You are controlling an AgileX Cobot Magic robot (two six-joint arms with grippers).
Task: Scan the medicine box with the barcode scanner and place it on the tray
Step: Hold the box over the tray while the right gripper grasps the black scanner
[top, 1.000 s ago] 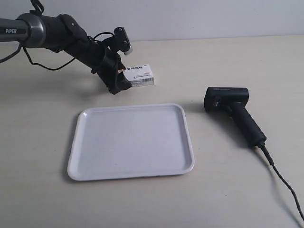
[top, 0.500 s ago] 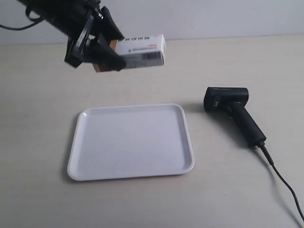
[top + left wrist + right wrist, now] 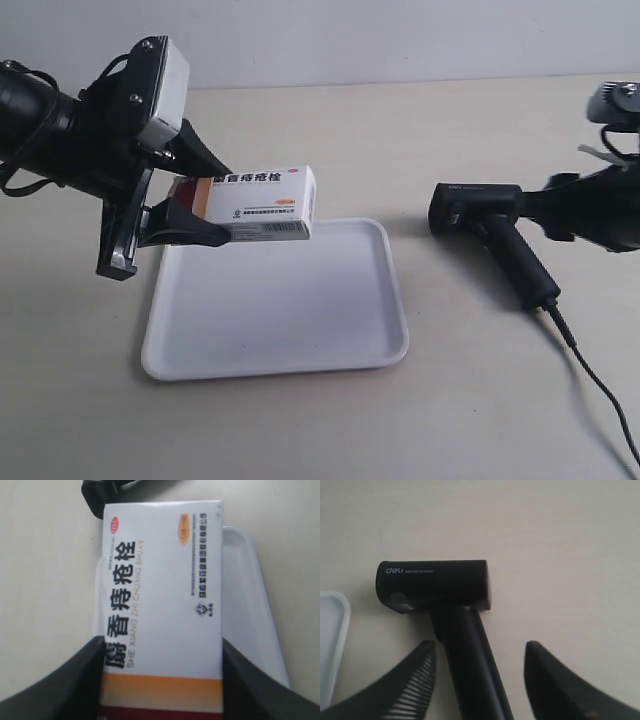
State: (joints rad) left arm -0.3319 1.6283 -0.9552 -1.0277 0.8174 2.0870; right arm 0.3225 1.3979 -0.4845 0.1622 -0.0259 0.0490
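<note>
My left gripper [image 3: 228,205] is shut on the medicine box [image 3: 262,202], clamping the end with the orange and dark red band. The white carton hangs level above the far left part of the tray [image 3: 290,310]. In the left wrist view the box [image 3: 162,580] fills the space between the black fingers [image 3: 60,690], with the tray's rim [image 3: 250,605] beyond it. The black barcode scanner [image 3: 485,225] lies on the table to the right of the tray. My right gripper [image 3: 479,645] is open, its jaws still above and short of the scanner's handle [image 3: 470,670].
The scanner's thin dark cable [image 3: 600,390] trails toward the near right corner of the table. A corner of the tray [image 3: 330,640] shows beside the scanner's head [image 3: 440,582]. The right arm [image 3: 600,205] reaches in from the right edge.
The left gripper has carried the box up from the table and over the tray. The right arm has come into view and is nearing the scanner's handle.
</note>
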